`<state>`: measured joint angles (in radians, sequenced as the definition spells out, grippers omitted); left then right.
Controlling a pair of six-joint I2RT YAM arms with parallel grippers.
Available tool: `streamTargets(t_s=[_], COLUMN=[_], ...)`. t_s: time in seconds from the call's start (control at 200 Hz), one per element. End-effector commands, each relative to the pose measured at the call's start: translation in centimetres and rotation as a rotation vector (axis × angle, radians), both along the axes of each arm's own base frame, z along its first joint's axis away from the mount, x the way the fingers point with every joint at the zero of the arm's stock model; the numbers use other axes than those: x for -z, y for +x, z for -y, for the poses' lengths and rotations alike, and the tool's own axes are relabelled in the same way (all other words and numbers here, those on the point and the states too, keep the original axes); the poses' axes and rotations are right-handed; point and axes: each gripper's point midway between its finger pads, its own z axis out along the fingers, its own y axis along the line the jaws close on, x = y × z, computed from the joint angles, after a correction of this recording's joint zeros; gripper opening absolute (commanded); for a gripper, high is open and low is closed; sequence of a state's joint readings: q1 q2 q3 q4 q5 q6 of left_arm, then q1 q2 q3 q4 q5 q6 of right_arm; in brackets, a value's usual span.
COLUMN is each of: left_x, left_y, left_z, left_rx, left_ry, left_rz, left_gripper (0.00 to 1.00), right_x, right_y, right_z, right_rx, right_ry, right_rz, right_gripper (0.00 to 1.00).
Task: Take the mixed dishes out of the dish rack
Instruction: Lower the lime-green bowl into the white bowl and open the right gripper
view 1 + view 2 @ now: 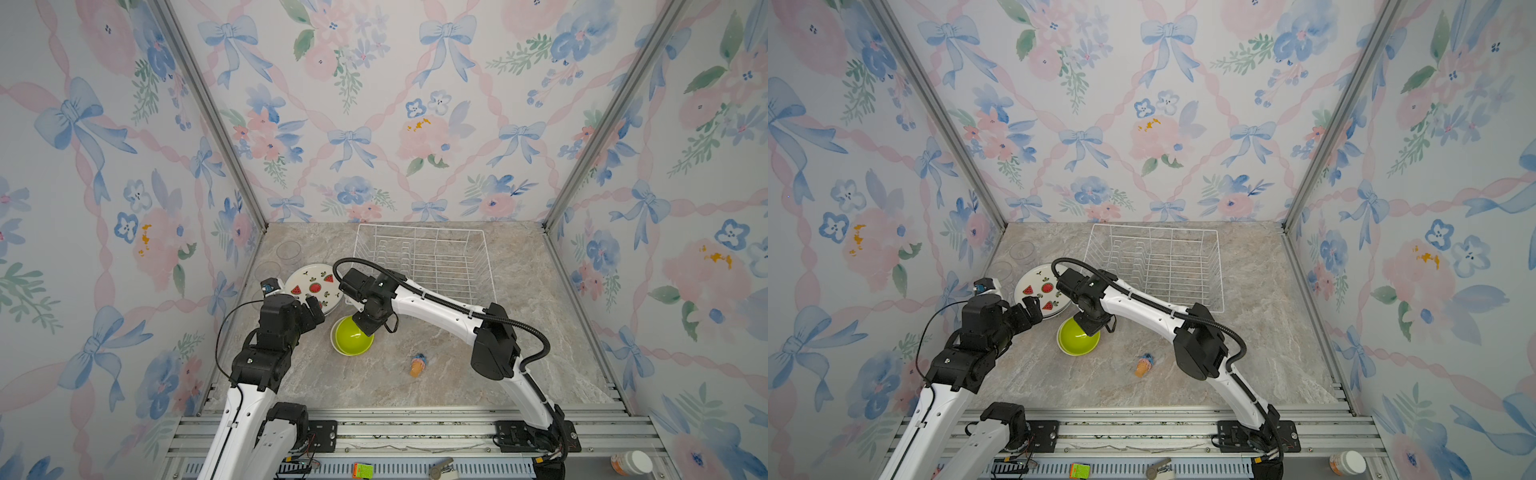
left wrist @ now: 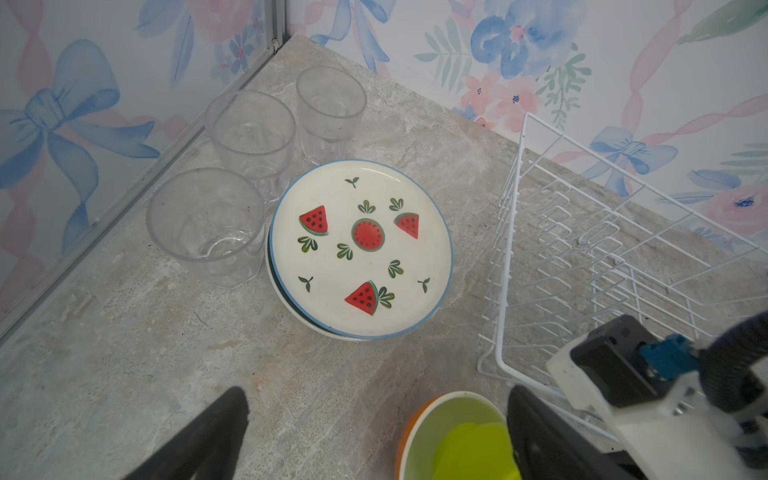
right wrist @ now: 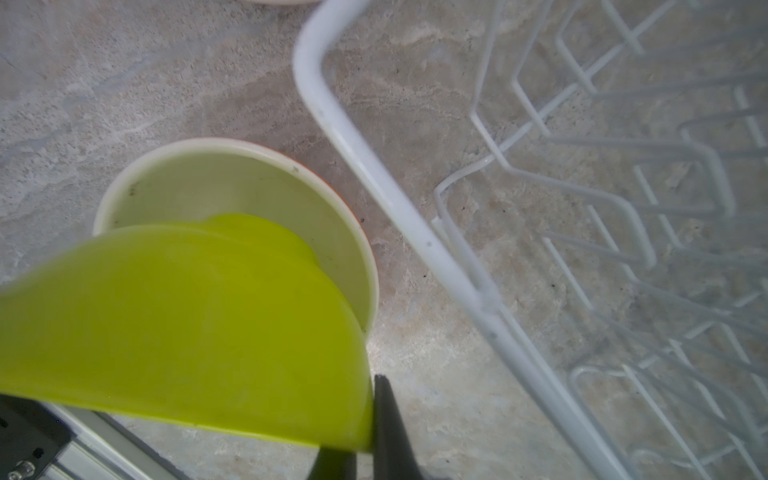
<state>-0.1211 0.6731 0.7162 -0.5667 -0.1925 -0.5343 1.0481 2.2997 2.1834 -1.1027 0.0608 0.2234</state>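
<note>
Nesting the lime-green bowl (image 1: 351, 340), rim pinched by the right gripper (image 1: 365, 328), into the orange bowl (image 3: 232, 183) just beside the empty dish rack (image 3: 413, 224); left gripper (image 2: 378, 397) spread wide near the plates (image 2: 361, 249); next, judged: lower gently, release.

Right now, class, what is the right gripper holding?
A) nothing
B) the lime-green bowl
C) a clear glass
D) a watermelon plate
B: the right gripper is shut on the rim of the lime-green bowl, which tilts over the orange bowl.
</note>
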Motion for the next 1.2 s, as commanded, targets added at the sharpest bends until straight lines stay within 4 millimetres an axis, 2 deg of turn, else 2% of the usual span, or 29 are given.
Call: streamTargets(t_s=[0.0, 0.215, 0.375, 0.53, 0.735, 0.85, 1.025, 1.195], left_x=[0.1, 0.1, 0.1, 0.1, 0.1, 0.2, 0.2, 0.3], left_y=[0.1, 0.1, 0.1, 0.2, 0.2, 0.2, 0.2, 0.3], left_z=[0.0, 0.0, -0.1, -0.1, -0.1, -0.1, -0.1, -0.2], left_rx=[0.014, 0.016, 0.015, 0.015, 0.016, 0.016, 0.017, 0.018], left_ry=[0.004, 0.002, 0.002, -0.003, -0.004, -0.004, -0.005, -0.007], left_rz=[0.004, 0.004, 0.005, 0.003, 0.004, 0.002, 0.001, -0.001], left_gripper=[0.98, 0.98, 0.98, 0.98, 0.98, 0.98, 0.98, 0.98], right_x=[-0.6, -0.7, -1.0, -1.3, -1.7, -1.8, -3.3, -5.7], right_y=[0.4, 0.5, 0.7, 0.8, 0.8, 0.8, 1.4, 2.0], right_z=[-0.1, -0.4, -0.6, -0.6, -0.8, -0.8, -0.8, -0.7], right_rx=[0.005, 0.007, 0.004, -0.005, -0.007, -0.006, 0.009, 0.025], right_ry=[-0.001, 0.004, 0.011, 0.011, 0.025, 0.026, 0.069, 0.134], right_rz=[0.006, 0.007, 0.013, 0.018, 0.024, 0.025, 0.052, 0.084], right_gripper=[0.0, 0.0, 0.06, 0.08, 0.25, 0.28, 0.3, 0.32])
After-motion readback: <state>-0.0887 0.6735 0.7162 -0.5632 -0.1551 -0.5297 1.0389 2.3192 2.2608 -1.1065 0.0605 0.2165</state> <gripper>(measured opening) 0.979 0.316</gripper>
